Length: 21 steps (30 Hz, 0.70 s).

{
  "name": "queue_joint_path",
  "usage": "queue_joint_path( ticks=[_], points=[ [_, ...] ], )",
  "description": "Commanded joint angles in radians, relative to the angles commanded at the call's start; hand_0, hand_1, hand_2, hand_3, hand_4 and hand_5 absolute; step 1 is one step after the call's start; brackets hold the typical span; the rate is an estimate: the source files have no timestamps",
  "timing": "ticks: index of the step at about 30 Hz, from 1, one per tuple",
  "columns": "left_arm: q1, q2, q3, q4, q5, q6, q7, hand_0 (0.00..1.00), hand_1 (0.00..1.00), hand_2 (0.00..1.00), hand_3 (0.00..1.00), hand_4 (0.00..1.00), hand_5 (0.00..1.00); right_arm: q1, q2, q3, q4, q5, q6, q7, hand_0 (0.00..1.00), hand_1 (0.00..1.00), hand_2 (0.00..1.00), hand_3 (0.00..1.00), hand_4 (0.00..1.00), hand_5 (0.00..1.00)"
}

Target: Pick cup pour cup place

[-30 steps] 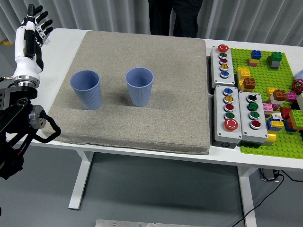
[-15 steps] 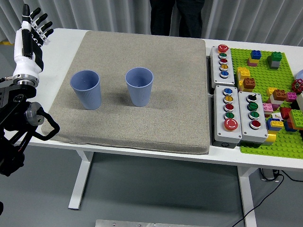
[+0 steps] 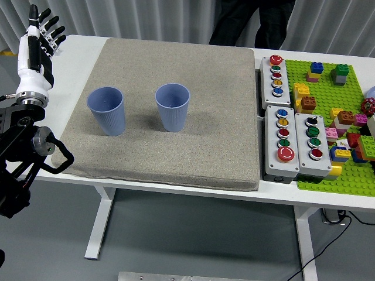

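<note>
Since the picture half a second back, the person at the far side of the tabletop has shifted to the right, while the left robot hand and both cups sit just as they did; a full second back that hand stood slightly further right and has since drawn a touch to the left. In the head view, the only view here, the left robot hand is raised over the far left corner of the tabletop, fingers spread and pointing up, holding nothing, well apart from either cup. The right robot hand is not in view. 2 blue cups stand upright on the grey mat: the left cup near the mat's left side, the right cup just beside it toward the middle, apart and not touching. What is inside them cannot be made out from here. As for progress, this layout fits 2 stages equally: cups waiting before any pick and pour, or a cup already poured and set back down with the hand withdrawn. The pictures do not settle which. On the right lie button boxes and a green baseplate with bricks, away from the cups.
</note>
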<state>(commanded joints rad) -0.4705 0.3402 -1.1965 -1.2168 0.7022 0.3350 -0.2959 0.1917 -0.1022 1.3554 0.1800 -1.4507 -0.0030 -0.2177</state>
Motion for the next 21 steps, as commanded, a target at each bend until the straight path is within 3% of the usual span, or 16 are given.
queue_joint_path(
  ticks=[21],
  points=[
    [0.016,0.001,0.007,-0.003,0.026,0.008,0.011,0.78,0.786,0.831,0.861,0.899,0.998,-0.014,0.003,0.002,0.0,-0.005,0.0,0.0,0.695,0.685,0.621,0.6,0.03,0.183]
  ],
)
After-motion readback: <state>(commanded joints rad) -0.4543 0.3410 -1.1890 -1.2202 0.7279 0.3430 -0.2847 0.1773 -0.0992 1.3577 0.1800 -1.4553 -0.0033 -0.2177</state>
